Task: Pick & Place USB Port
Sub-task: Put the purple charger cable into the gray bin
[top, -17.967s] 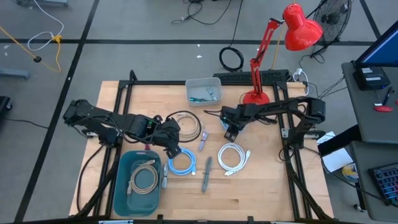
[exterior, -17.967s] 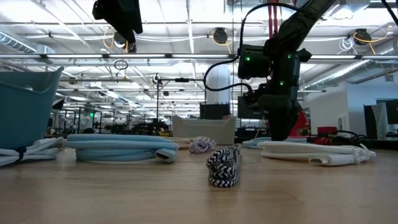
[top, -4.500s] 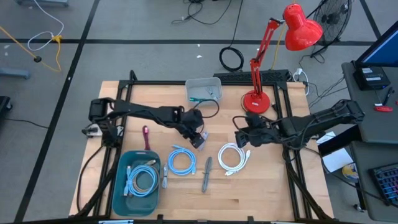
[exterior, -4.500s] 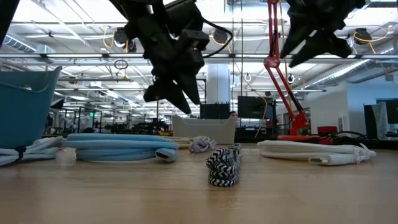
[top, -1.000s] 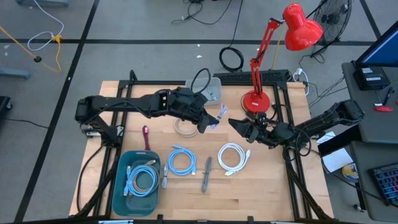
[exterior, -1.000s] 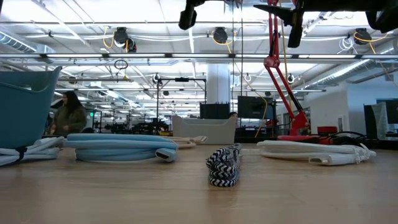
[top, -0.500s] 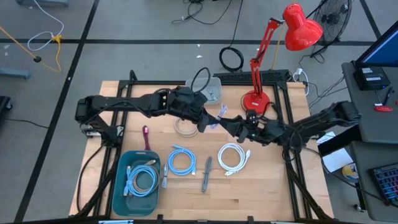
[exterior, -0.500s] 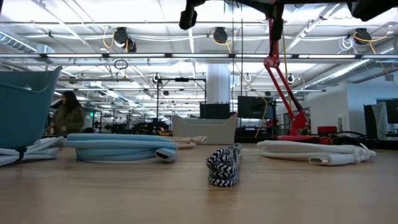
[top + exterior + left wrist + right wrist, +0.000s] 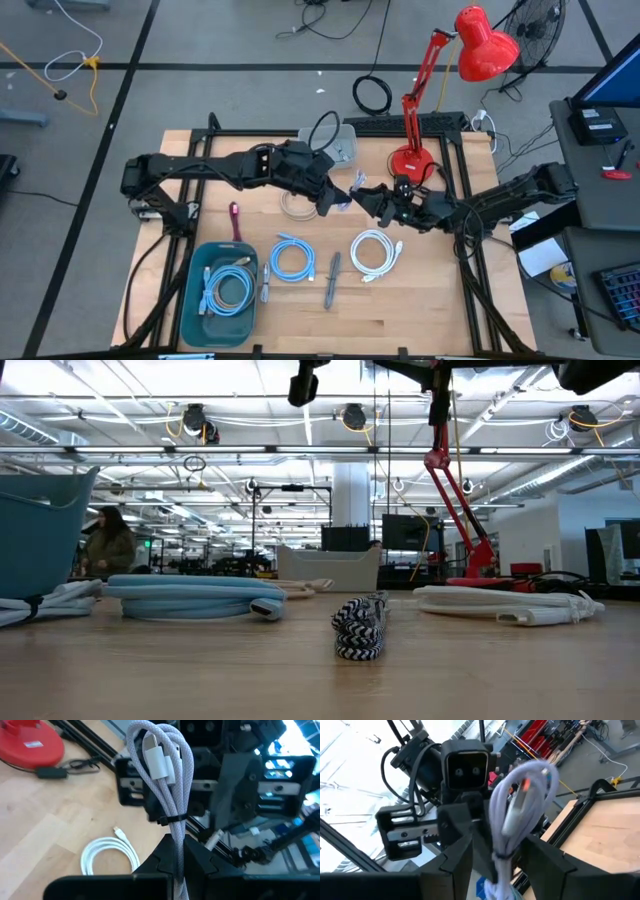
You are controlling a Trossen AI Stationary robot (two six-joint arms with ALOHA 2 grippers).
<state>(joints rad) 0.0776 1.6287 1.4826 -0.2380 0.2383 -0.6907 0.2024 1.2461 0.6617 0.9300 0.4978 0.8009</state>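
Observation:
A pale lilac braided USB cable bundle (image 9: 165, 765), tied with a black band and showing a white plug, hangs high above the table's middle (image 9: 346, 190). My left gripper (image 9: 179, 847) reaches in from the table's left (image 9: 333, 197) and is shut on it. My right gripper (image 9: 362, 196) comes from the table's right and is open. Its two fingers (image 9: 462, 860) stand on either side of the bundle's looped end (image 9: 520, 805), with a gap showing on both sides. My left gripper pinches the bundle's end below the black band (image 9: 178, 837) between its two fingers. It comes roughly level from the table's left. The bundle lies across the fingertips, looped end and plug pointing up and toward the table's back, lifted clear of the table.
On the table lie a blue cable coil (image 9: 292, 260), a white coil (image 9: 375, 250), a striped cable (image 9: 358, 628) and a pale coil (image 9: 296, 206) below my left arm. A teal bin (image 9: 196, 300) holds a coil at near left. A grey tray (image 9: 312, 140) and red lamp (image 9: 410, 157) stand at the back.
My right gripper has moved toward the table's left and far up, so its open fingers now stand around the bundle's looped end. My left gripper has moved up, lifting the bundle with it.

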